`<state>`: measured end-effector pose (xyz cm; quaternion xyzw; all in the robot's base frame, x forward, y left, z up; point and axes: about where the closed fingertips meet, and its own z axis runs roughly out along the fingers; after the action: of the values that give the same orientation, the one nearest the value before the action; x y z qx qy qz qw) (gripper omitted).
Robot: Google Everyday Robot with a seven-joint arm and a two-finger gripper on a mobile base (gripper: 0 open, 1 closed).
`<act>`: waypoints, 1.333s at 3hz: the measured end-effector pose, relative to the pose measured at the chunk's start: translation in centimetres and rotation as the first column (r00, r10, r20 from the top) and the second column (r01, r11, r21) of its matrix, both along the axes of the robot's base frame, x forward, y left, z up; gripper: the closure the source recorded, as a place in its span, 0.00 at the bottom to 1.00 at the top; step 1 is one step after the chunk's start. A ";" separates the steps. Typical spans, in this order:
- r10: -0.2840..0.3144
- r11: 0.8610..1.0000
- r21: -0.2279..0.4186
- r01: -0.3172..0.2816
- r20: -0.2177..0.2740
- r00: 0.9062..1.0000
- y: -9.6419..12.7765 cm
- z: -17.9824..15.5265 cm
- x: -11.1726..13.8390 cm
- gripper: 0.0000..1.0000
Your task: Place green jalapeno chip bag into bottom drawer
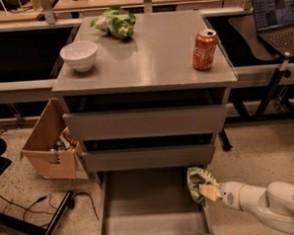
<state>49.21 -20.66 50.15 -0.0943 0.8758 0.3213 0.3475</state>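
- The one camera is looking down from in front of the cabinet (148, 55), fairly near, facing its front.
- The gripper (207, 191) is hanging at near right, clasping the green jalapeno chip bag (195, 181) over the bottom drawer (152, 208).

The bottom drawer (141, 204) is open from above, with free floor toward 9 o'clock. At its 3 o'clock wall the tool (208, 191) grips the green jalapeno chip bag (196, 182). The middle drawer front (149, 158) overhangs at 12 o'clock.
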 end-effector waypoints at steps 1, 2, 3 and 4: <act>0.002 1.000 0.002 -0.002 -0.005 1.000 0.2 -0.1 -0.2 1.00; 0.033 0.999 0.014 -0.033 -0.012 0.999 1.0 -3.0 1.5 1.00; 0.078 0.997 0.004 -0.078 -0.012 0.997 1.7 -8.5 4.9 1.00; 0.117 0.993 0.020 -0.117 -0.024 0.993 2.5 -15.8 7.8 1.00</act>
<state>57.04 -18.12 34.37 -0.1382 0.8702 0.3502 0.3179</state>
